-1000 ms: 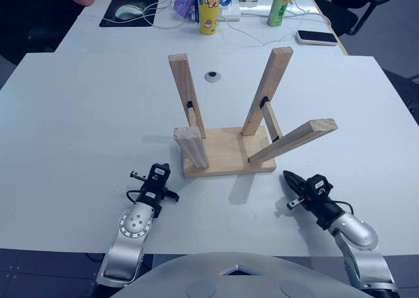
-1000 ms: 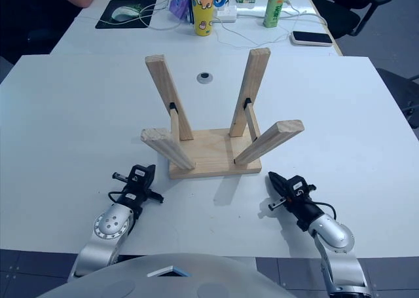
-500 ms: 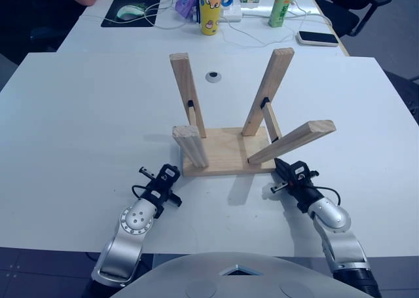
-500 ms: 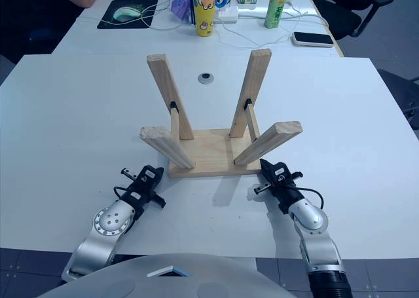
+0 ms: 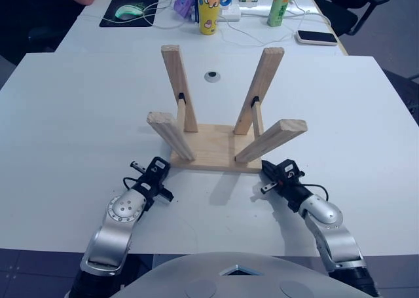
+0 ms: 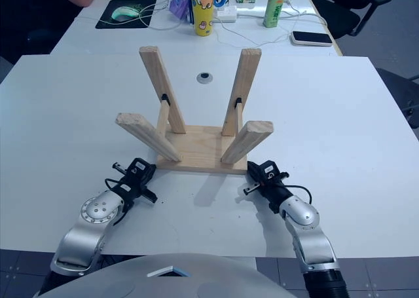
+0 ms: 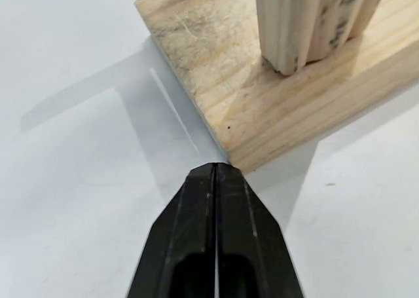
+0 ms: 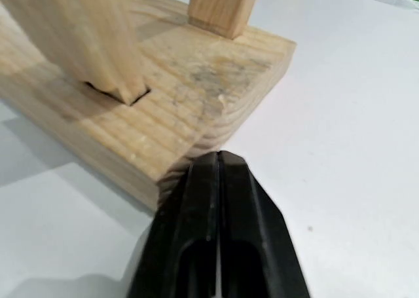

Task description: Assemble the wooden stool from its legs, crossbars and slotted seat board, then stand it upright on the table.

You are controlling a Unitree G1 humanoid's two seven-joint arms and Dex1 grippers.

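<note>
While the upturned stool (image 5: pixel 180 88) rests on its seat board (image 5: pixel 213 152) mid white table (image 5: pixel 78 114), left gripper (image 5: pixel 159 164) and right gripper (image 5: pixel 268 169), fingers pressed together and empty, sit at its near corners, with a desk (image 5: pixel 85 35) behind holding a yellow cup (image 5: pixel 209 13) and a green carton (image 5: pixel 279 6).

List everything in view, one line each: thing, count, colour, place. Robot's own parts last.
table: one, white, under the stool
seat board: one, light wood, flat on the table's middle
legs: four, light wood, standing up out of the seat board, splayed outward
crossbars: two visible, light wood, one between each side's legs
grommet: one, grey, in the table behind the stool
cup: one, yellow, back desk
carton: one, green, back desk, right of the cup
phone: one, dark, back desk, far right
mouse: one, pale, on a black mouse pad, back desk left
left hand: one, black, shut, at the board's near left corner
right hand: one, black, shut, at the board's near right corner
</note>
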